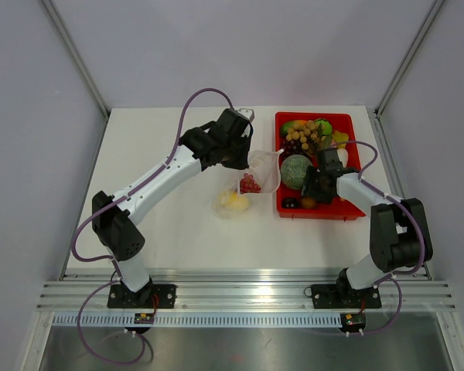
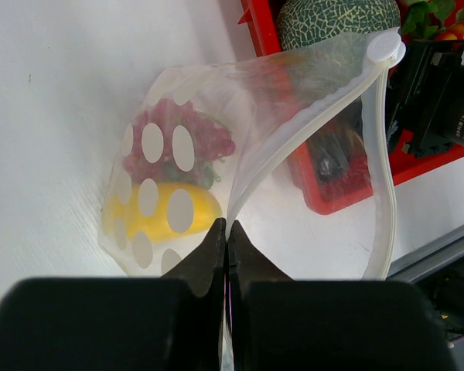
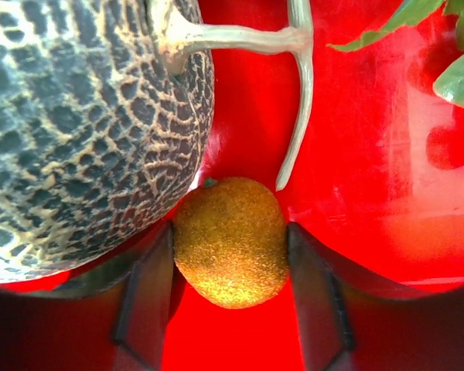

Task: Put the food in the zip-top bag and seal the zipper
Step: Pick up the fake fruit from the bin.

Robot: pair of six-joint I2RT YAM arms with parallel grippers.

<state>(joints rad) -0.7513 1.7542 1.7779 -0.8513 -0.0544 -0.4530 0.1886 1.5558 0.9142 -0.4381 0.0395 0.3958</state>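
My left gripper [image 2: 226,232] is shut on the edge of the clear zip-top bag [image 2: 255,154], holding its mouth open beside the red tray [image 1: 348,209]. The white zipper [image 2: 325,100] runs along the mouth to a slider [image 2: 385,46]. Inside the bag lie a red grape bunch [image 2: 209,139] and a yellow piece [image 2: 201,209]. In the tray, my right gripper [image 3: 230,255] has a finger pressed on each side of an orange mandarin-like fruit [image 3: 230,239], which rests on the tray floor against a netted melon [image 3: 85,131].
More food sits at the far end of the tray: a bunch of pale grapes [image 1: 300,137] and green leafy pieces [image 1: 323,126]. The melon's stem [image 3: 294,100] curves over the tray floor. Grey walls enclose the table.
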